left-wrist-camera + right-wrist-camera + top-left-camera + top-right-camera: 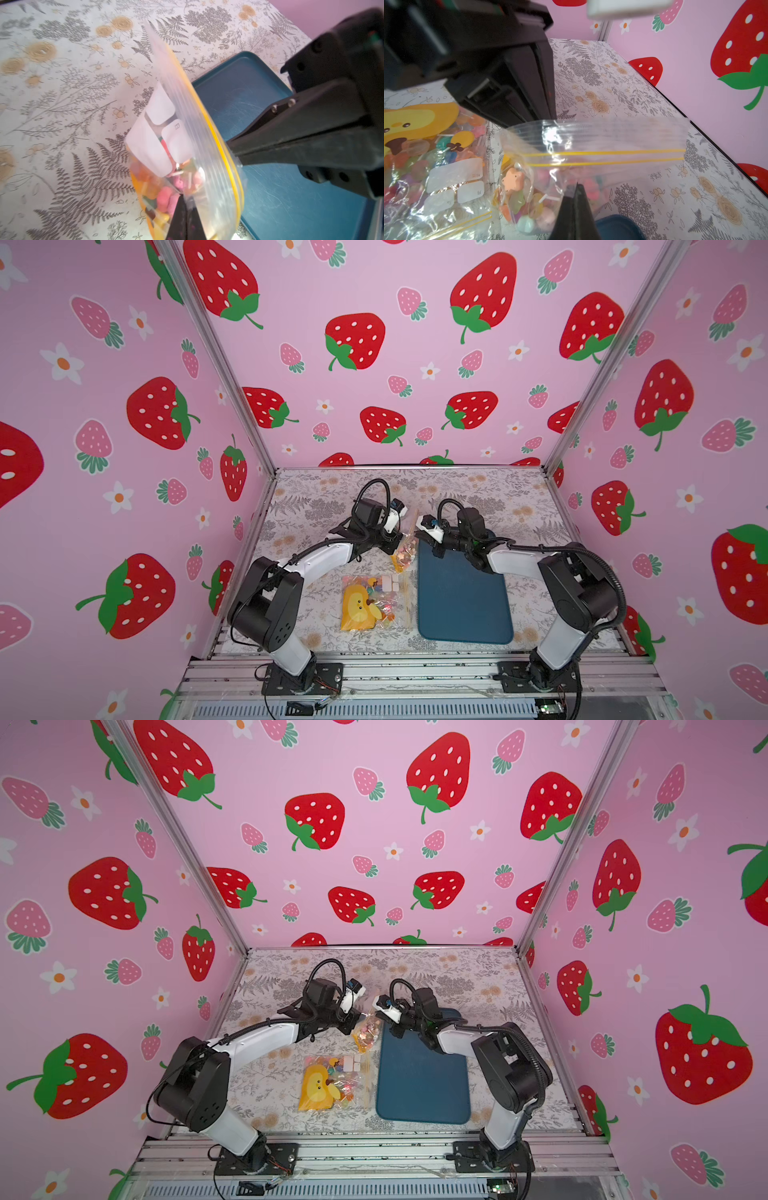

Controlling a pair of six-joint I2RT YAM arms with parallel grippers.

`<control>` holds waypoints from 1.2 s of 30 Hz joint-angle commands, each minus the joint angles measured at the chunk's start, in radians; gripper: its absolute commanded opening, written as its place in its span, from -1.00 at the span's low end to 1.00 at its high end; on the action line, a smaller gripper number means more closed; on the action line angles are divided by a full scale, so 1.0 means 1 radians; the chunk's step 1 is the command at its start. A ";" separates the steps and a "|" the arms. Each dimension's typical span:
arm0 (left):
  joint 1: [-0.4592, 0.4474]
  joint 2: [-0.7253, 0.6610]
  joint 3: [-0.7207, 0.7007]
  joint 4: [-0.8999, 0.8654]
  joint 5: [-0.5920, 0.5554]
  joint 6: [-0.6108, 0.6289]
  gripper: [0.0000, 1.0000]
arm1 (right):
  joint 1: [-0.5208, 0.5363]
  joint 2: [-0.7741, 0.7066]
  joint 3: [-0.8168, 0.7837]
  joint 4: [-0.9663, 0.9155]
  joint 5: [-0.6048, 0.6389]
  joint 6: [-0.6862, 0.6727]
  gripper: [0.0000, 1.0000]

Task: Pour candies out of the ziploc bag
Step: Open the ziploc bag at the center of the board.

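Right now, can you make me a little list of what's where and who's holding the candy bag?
bag: held upright, by the tray's far corner
left end effector: shut on bag
right end effector: shut on bag
candies: inside bag, none poured
tray: blue, empty
spare bag: flat on table, beside tray

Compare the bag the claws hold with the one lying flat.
Held bag is upright, pinched by left claw and right claw; lying bag rests flat, untouched. Held bag is by the tray's far corner; lying bag along its side. Both are clear and hold candies.
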 commanded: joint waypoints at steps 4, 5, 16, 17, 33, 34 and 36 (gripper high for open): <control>0.051 -0.057 -0.004 -0.017 -0.042 -0.045 -1.00 | -0.009 -0.029 -0.053 0.053 0.079 0.026 -1.00; 0.053 -0.056 -0.002 -0.024 -0.044 -0.047 -1.00 | -0.009 -0.030 -0.056 0.062 0.089 0.031 -1.00; 0.079 -0.070 -0.022 -0.020 -0.097 -0.082 -1.00 | -0.010 -0.029 -0.090 0.083 0.181 0.033 -1.00; 0.083 -0.075 -0.025 -0.018 -0.102 -0.084 -1.00 | -0.010 -0.027 -0.091 0.086 0.186 0.035 -1.00; 0.091 -0.124 -0.003 0.008 -0.001 -0.143 -0.45 | -0.010 -0.145 -0.057 0.045 0.153 0.121 -0.05; 0.092 -0.137 0.001 0.013 -0.007 -0.156 -0.24 | -0.010 -0.163 -0.045 0.020 0.157 0.128 0.01; 0.092 -0.158 0.010 0.011 -0.035 -0.177 -0.02 | -0.010 -0.188 -0.024 -0.019 0.173 0.151 0.02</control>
